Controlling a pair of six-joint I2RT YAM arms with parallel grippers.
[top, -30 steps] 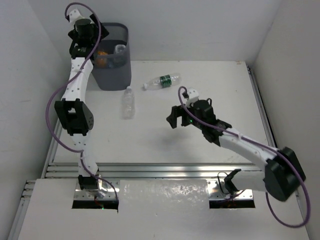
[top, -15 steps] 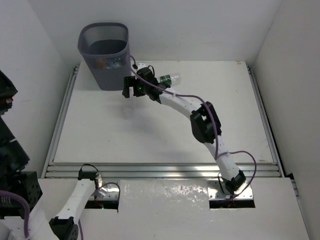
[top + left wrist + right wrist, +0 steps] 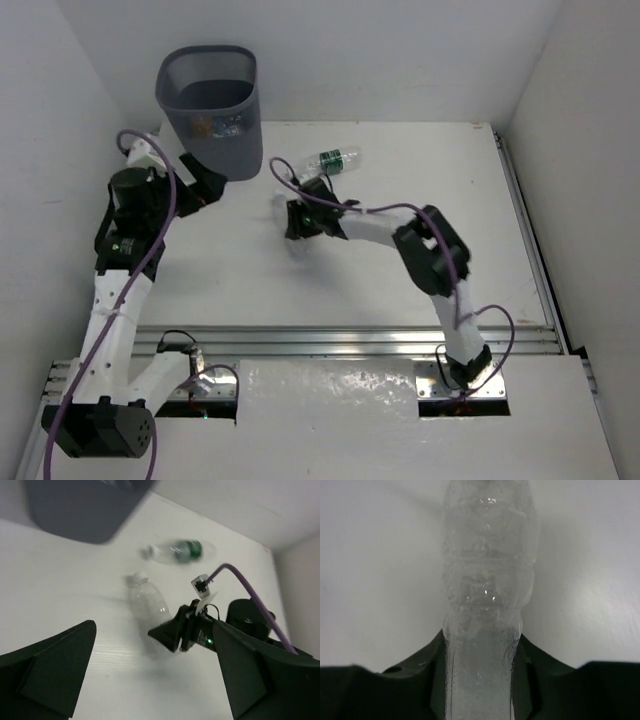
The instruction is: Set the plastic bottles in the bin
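While its lower body is pinched between the two dark fingers (image 3: 526, 677) of the right gripper (image 3: 298, 222), the clear, ribbed plastic bottle with no label (image 3: 487, 580) lies lengthwise near the middle of the white table (image 3: 420, 270), its cap end pointing away from the wrist and towards the far left. The jaws are closed tight on it from both sides, and the wrist view shows the plastic squeezed narrow where they press. Whether the bottle rests on the table or is lifted a little off it cannot be told. Just beyond it, towards the back wall, the clear plastic bottle with the dark green label (image 3: 333, 160) lies on its side on the table, apart from the gripper. Further left, at the far left corner, stands the tall dark grey plastic bin (image 3: 210, 100), upright, with a rounded-rectangular rim; low inside it some bottles show dimly, one of them orange (image 3: 204, 127). The left gripper (image 3: 208, 186) hangs near the foot of the bin, its jaws spread wide with nothing between them, its camera looking across at the held bottle. A purple cable (image 3: 375, 209) runs along the right arm.
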